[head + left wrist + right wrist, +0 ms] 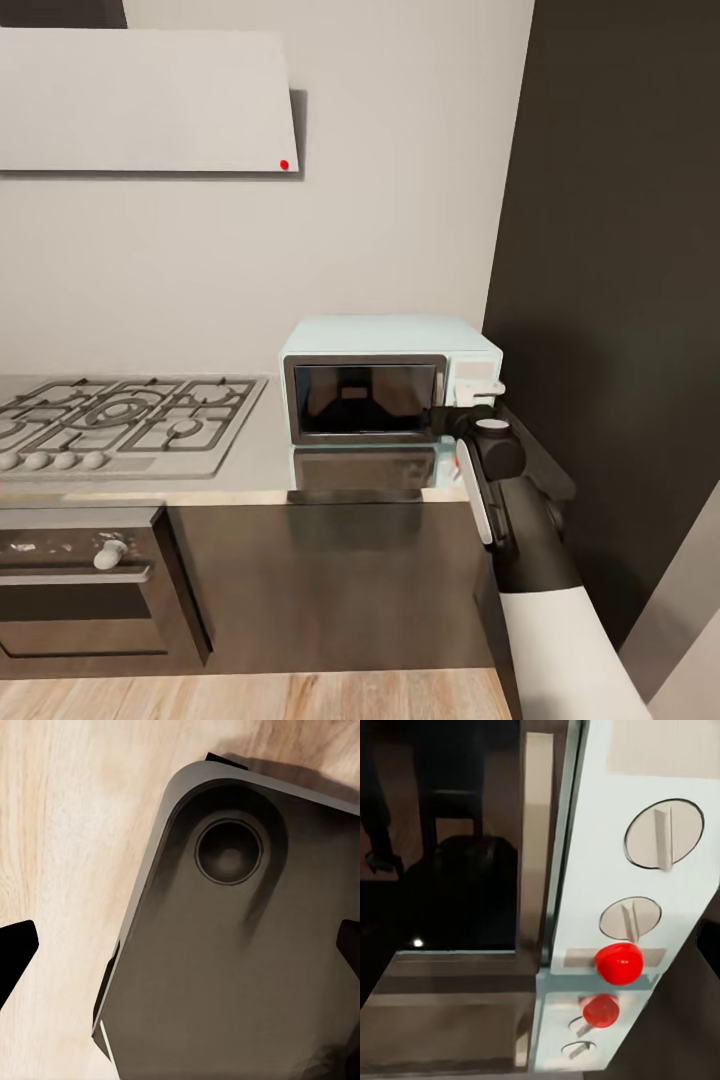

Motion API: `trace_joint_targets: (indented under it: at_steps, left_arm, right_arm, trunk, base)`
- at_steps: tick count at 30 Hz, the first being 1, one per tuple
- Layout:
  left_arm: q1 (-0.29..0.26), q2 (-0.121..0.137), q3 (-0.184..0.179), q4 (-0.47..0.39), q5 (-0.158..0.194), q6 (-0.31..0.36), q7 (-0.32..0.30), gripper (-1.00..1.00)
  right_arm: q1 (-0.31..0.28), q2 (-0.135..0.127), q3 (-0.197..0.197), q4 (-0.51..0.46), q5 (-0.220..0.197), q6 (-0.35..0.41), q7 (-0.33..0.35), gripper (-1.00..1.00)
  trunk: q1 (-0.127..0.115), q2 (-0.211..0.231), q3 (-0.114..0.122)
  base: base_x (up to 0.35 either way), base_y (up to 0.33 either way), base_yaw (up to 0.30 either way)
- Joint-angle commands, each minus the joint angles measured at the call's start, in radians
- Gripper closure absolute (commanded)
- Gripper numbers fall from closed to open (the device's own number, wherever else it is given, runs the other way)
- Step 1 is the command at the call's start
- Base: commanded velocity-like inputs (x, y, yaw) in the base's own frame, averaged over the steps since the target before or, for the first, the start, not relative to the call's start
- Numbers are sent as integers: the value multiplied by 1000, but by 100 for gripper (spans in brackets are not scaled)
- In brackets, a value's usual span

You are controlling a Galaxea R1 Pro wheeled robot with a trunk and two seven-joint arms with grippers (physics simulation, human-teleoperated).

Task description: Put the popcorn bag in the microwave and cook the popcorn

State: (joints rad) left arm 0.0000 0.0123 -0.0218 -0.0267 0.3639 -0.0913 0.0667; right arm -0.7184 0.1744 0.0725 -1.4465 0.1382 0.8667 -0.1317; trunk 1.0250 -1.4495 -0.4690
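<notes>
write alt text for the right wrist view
Close-up of the microwave: its dark glass door beside a pale control panel with two round knobs and a red button, all mirrored in the glossy countertop below.

The glossy grey countertop [255, 455] carries the mint-blue microwave [390, 345] beside the steel gas hob [120, 420].

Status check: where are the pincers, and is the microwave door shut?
Right pincer at the microwave control panel, by the red button; open or shut unclear. Left pincer aimed down at robot base, fingers apart. Microwave door closed.
</notes>
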Motion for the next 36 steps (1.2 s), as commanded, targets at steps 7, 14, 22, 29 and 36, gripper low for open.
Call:
trace_joint_targets:
  at_steps: [7,14,22,29,36]
  left_arm:
    - [0,0,-3,-1,4,-2,2,-100]
    - [0,0,-1,-1,4,-2,4,-100]
    - [0,0,-1,-1,4,-1,4,-100]
    - [0,0,-2,-1,4,-1,4,-100]
    - [0,0,-2,-1,4,-2,4,-100]
  right_arm:
    - [56,0,3,0,1,-93,0,-100]
    - [62,0,3,0,7,-123,0,-100]
    - [62,0,3,1,3,-143,-3,-100]
    - [62,0,3,2,3,-146,-5,-100]
    - [62,0,3,10,5,-146,-7,-100]
  trunk:
    - [0,-1,-1]
    - [0,-1,-1]
    - [0,-1,-1]
    - [0,-1,-1]
    - [0,-1,-1]
  base:
    - [0,0,0]
    - [0,0,0]
    - [45,0,0]
    - [188,0,0]
    - [161,0,0]
